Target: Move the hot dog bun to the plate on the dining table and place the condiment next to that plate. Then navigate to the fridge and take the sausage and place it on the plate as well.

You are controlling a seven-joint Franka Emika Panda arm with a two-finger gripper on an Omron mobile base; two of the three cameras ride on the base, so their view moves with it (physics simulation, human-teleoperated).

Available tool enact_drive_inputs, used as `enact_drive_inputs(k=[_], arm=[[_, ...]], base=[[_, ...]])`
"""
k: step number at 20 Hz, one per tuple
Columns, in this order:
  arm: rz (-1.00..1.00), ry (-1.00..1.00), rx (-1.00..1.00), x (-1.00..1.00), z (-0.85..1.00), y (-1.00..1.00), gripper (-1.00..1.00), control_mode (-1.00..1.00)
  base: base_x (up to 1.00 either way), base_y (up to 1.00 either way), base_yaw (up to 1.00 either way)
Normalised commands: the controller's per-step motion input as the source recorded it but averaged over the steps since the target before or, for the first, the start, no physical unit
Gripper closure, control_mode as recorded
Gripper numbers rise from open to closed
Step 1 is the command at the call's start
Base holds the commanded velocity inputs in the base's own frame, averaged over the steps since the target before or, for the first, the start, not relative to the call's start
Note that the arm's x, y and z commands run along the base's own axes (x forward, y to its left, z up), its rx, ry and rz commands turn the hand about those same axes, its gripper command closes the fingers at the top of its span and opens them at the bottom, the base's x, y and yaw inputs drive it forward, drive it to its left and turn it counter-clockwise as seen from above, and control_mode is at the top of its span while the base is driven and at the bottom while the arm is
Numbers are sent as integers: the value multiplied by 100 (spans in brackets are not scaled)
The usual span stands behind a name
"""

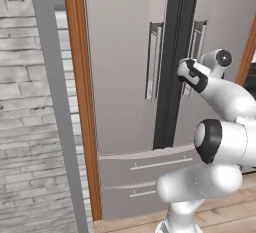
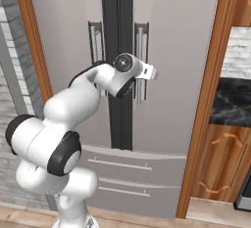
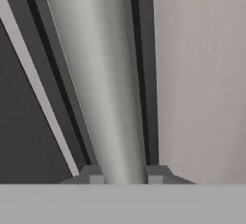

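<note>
Fridge (image 2: 186, 65), grey steel between wooden posts, brick wall left, fingers (image 3: 122, 176) clamped on right door handle (image 3: 105, 74)

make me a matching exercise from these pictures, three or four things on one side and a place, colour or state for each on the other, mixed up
Things:
1. gripper
2. fridge
3. drawer fronts
4. brick wall

Descriptions:
A. grey-white, left of the wooden frame
B. doors shut, dark gap between them
C. shut on the fridge's right door handle
D. at the fridge's bottom, with slim horizontal handles

Pairs: 1-C, 2-B, 3-D, 4-A
</note>
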Motion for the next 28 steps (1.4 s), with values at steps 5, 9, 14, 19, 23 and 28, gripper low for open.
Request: enact_drive_inputs(k=[5,9,14,19,23,28], arm=[[0,0,6,-63,0,-100,100,-100],[0,-2,10,-99,0,-100,100,-100],[0,-6,12,-100,0,-100,100,-100],[0,-4,9,-100,0,-100,100,-100],[0,0,9,-89,0,-100,-100,-100],[0,-15,-2,-100,6,-5,-100,-100]], base=[[0,0,0],[0,0,0],[0,0,0],[0,0,0],[0,0,0],[0,0,0]])
